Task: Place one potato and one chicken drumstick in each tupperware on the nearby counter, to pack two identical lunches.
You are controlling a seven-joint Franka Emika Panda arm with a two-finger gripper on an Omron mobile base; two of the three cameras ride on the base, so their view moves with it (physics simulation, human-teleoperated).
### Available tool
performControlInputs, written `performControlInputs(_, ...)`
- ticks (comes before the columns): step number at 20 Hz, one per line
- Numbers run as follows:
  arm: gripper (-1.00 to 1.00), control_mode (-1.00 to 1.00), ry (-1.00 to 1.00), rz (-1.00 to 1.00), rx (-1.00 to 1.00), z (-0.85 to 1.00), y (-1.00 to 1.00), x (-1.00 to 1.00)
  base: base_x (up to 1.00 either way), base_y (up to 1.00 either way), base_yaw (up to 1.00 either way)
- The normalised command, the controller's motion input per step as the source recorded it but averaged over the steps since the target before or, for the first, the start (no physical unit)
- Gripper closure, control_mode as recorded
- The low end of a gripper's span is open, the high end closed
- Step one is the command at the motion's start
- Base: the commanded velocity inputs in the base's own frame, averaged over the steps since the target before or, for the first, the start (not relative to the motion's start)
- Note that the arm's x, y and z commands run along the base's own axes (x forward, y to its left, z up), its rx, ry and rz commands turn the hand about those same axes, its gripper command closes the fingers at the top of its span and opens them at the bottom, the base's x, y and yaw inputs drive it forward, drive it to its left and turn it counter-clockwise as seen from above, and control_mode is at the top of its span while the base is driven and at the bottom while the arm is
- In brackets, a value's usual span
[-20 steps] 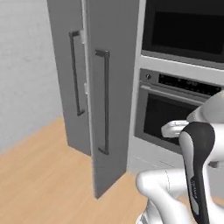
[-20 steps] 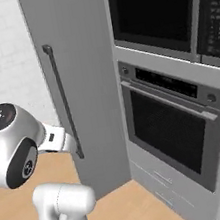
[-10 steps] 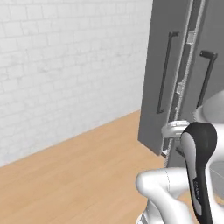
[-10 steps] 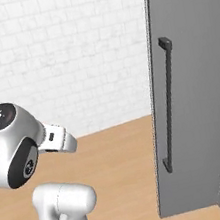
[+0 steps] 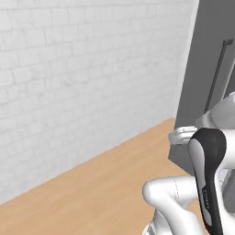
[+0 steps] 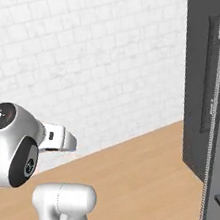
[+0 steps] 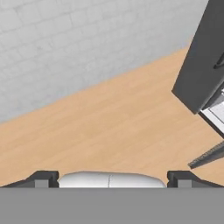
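The potato, the chicken drumstick, the tupperware and the counter are out of view. In the hand view my gripper (image 7: 112, 178) is open, its two dark fingertips (image 7: 42, 177) standing far apart at the bottom with nothing between them. It looks down over bare wooden floor. The white arm (image 5: 206, 183) rises folded close to the base in the left base view, and its big joint (image 6: 14, 146) stands at the left of the right base view.
A white brick wall (image 5: 87, 73) fills the side ahead, above a light wooden floor (image 6: 138, 178). Tall dark grey cabinet doors with bar handles (image 6: 216, 94) stand at the right, their corner (image 7: 201, 61) also at the right of the hand view.
The whole picture has swung: the ovens and cabinet doors slid off to the right and the brick wall came in, so the base has turned left. The gripper stays open.
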Motion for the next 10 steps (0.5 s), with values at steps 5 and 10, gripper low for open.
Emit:
performControlInputs(5, -1.00, 1.00, 0.00, 0.00, 0.00, 0.00, 0.00, 0.00, 0.98, 0.65, -0.60)
performControlInputs(10, -1.00, 1.00, 0.00, 0.00, 0.00, 0.00, 0.00, 0.00, 0.90, 0.59, -0.72)
